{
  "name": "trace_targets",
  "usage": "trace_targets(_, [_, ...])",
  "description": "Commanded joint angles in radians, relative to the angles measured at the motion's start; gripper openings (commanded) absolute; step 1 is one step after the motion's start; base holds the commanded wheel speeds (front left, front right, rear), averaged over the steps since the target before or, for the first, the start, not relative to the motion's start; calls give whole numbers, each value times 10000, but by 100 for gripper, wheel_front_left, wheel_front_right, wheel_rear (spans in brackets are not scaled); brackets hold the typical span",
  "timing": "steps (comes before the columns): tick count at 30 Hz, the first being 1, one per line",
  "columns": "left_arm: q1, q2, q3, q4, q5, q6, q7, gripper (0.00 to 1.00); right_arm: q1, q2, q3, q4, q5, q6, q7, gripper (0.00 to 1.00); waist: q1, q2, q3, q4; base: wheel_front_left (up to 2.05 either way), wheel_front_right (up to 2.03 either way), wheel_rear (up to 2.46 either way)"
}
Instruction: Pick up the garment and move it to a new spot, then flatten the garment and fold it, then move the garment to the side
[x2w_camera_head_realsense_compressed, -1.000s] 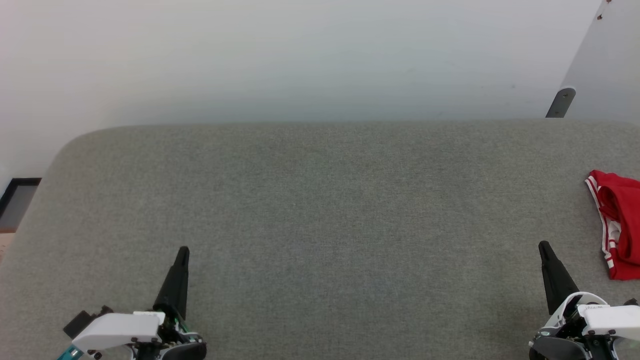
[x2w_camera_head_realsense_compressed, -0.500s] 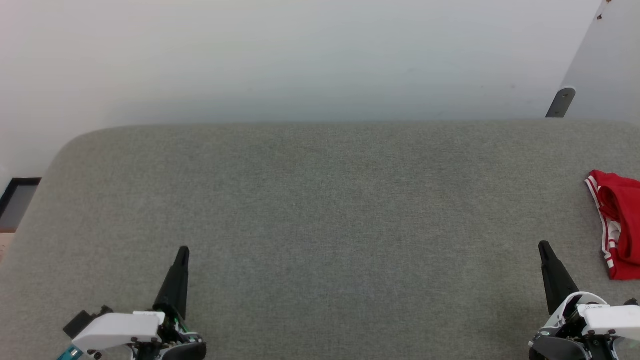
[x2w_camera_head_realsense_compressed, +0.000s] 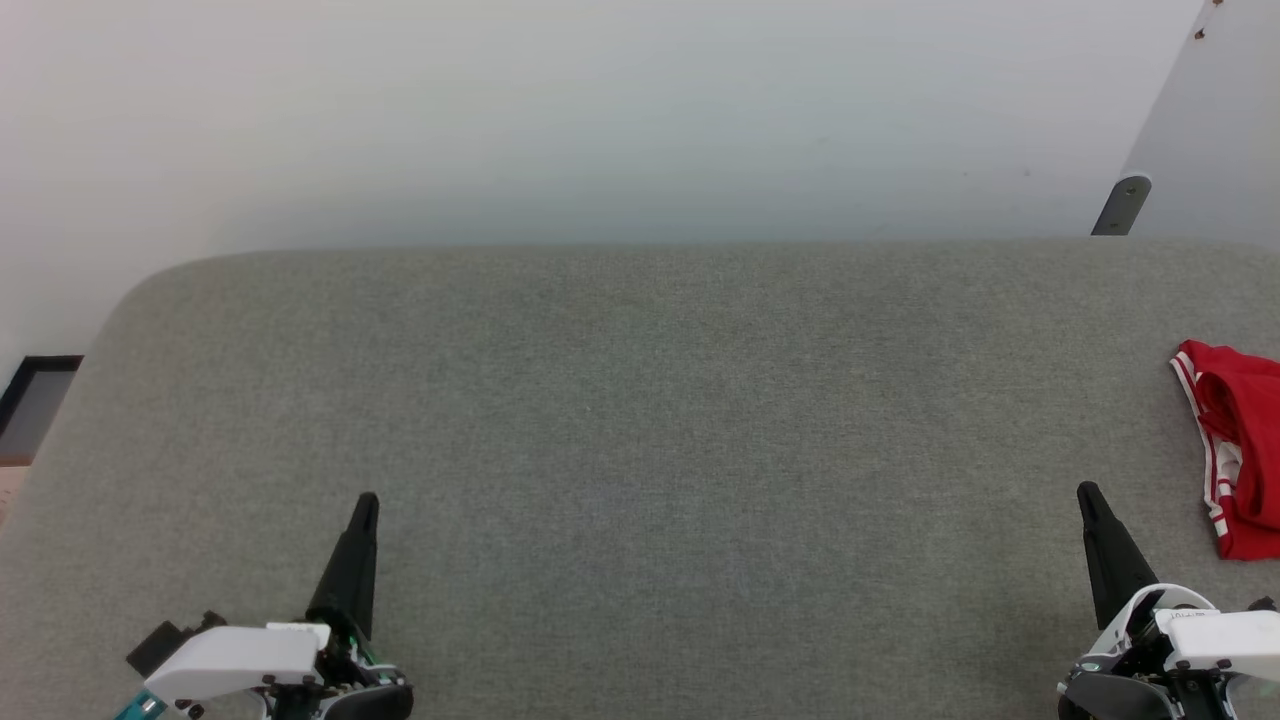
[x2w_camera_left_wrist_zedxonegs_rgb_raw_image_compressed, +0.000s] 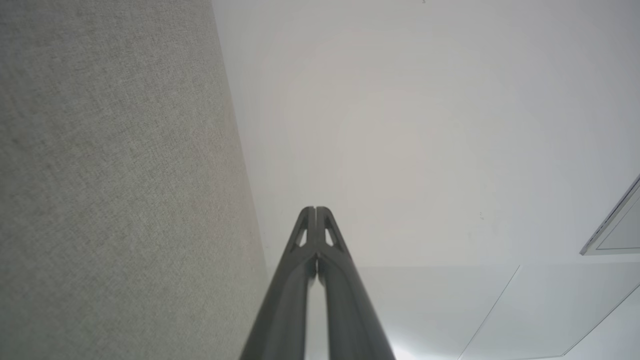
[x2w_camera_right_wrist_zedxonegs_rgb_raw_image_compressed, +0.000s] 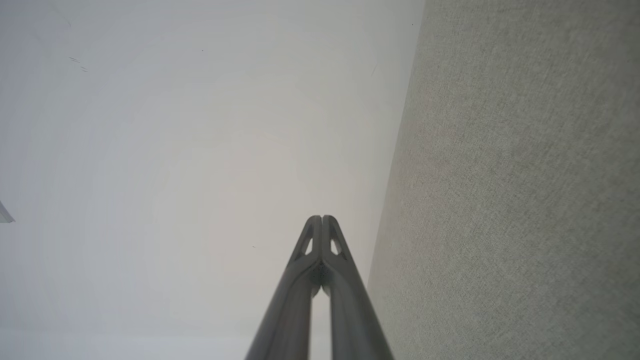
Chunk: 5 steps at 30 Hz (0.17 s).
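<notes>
Grippers low over the grey pad, fingers pressed together, nothing pinched.
Left gripper (x2w_camera_head_realsense_compressed: 366, 505) and right gripper (x2w_camera_head_realsense_compressed: 1087, 495) point forward over the pad (x2w_camera_head_realsense_compressed: 640, 400). A red cloth with striped trim (x2w_camera_head_realsense_compressed: 1235, 440) lies ahead and to the right of the right gripper, apart from it and cut by the frame edge. Garment or not, can't tell.

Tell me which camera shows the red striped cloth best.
Head view: the red striped cloth lies on the table at the picture's right edge, partly cut off. The wrist views look along shut fingers at table and wall.
</notes>
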Motion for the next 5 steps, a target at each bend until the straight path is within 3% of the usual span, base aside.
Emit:
trace_targets(1, [-90, 1, 20, 7, -34, -29, 17, 0, -37, 6, 6, -1, 46, 4, 20, 0, 0, -1, 0, 0, 0, 0, 0])
trace_targets(5, [-90, 1, 17, 7, -34, -29, 17, 0, -37, 6, 6, -1, 46, 4, 20, 0, 0, -1, 0, 0, 0, 0, 0])
